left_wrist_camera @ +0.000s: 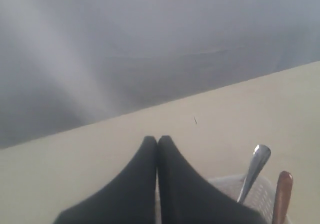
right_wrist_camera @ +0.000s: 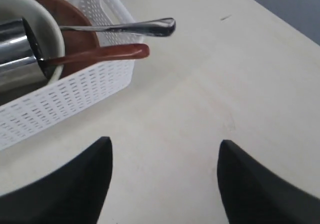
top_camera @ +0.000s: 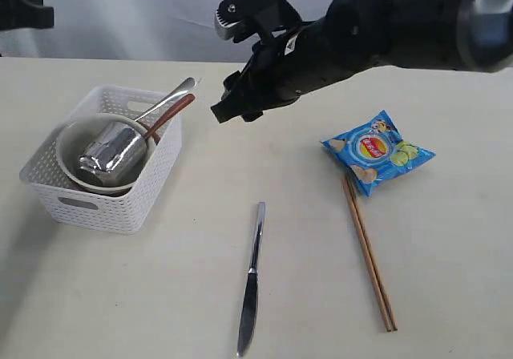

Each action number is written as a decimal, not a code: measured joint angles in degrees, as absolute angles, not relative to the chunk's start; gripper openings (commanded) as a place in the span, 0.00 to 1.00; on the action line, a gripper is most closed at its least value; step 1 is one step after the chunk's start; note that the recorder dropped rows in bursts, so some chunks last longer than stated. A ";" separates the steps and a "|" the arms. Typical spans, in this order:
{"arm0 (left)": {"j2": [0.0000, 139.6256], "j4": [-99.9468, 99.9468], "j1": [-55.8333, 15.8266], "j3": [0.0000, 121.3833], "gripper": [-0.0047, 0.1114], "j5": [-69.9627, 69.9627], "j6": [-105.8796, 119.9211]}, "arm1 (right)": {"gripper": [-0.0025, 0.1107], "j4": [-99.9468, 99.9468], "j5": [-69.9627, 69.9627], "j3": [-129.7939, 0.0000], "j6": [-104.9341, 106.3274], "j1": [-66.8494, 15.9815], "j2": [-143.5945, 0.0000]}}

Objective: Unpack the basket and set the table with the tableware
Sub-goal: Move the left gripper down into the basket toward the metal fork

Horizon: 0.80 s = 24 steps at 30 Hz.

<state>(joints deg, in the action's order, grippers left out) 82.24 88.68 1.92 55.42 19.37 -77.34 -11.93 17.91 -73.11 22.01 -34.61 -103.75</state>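
Note:
The white basket (top_camera: 120,207) stands at the left of the table (top_camera: 449,255). In it a cream bowl (top_camera: 68,143) holds a steel cup (top_camera: 112,152) lying on its side. A steel handle (top_camera: 172,94) and a dark red spoon (top_camera: 170,116) poke over the basket's far corner. The reddish-brown plate (right_wrist_camera: 75,24) leans behind the bowl. A steel knife (top_camera: 252,279) and wooden chopsticks (top_camera: 369,251) lie on the table. My right gripper (right_wrist_camera: 162,146) hangs open and empty above the table just right of the basket. My left gripper (left_wrist_camera: 157,140) is shut and empty, up near the basket's far side.
A blue chip bag (top_camera: 377,151) lies at the right, over the far end of the chopsticks. The right arm (top_camera: 385,30) stretches across the back from the right.

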 measured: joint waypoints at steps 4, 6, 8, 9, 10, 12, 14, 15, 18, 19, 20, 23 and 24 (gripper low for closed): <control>85.43 97.55 1.92 63.90 0.04 18.62 -85.48 | 0.54 -10.88 19.28 -72.87 22.01 -32.10 -103.75; 87.76 98.58 1.92 66.97 0.04 17.36 -84.41 | 0.54 -10.61 19.77 -72.74 22.01 -30.67 -103.75; 90.01 99.34 1.92 69.44 0.04 14.09 -77.94 | 0.54 -10.61 19.92 -72.74 22.01 -29.64 -103.75; 90.86 99.72 1.92 69.94 0.04 11.80 -73.90 | 0.54 -10.61 19.92 -72.74 22.01 -29.27 -103.75; 91.87 100.00 1.92 70.39 0.04 8.00 -68.38 | 0.54 -10.61 19.92 -72.74 22.01 -29.10 -103.75; 93.54 100.22 1.92 70.77 0.04 -2.62 -58.48 | 0.54 -10.61 19.92 -72.74 22.01 -28.87 -103.75; 95.23 100.25 1.92 70.93 0.04 -14.69 -50.79 | 0.54 -10.61 19.92 -72.74 22.01 -28.87 -103.75; 95.78 98.86 1.92 71.17 0.04 -18.79 -48.34 | 0.54 -10.61 19.92 -72.74 22.01 -28.97 -103.75; 96.43 81.44 2.13 73.74 0.04 -26.56 -37.71 | 0.54 -10.61 19.69 -72.74 22.01 -28.97 -103.75; 96.43 72.18 2.13 75.15 0.04 -27.75 -31.50 | 0.54 -10.61 19.69 -72.74 22.01 -28.97 -103.75; 96.43 62.02 1.90 76.72 0.04 -28.54 -24.09 | 0.54 -10.61 19.69 -72.74 22.01 -28.97 -103.75; 96.43 33.97 -0.37 81.20 0.04 -33.19 -1.14 | 0.54 -10.61 19.80 -72.74 22.01 -28.97 -103.75; 96.43 27.14 -1.45 82.49 0.04 -36.04 6.32 | 0.54 -10.61 19.90 -72.74 22.01 -28.97 -103.75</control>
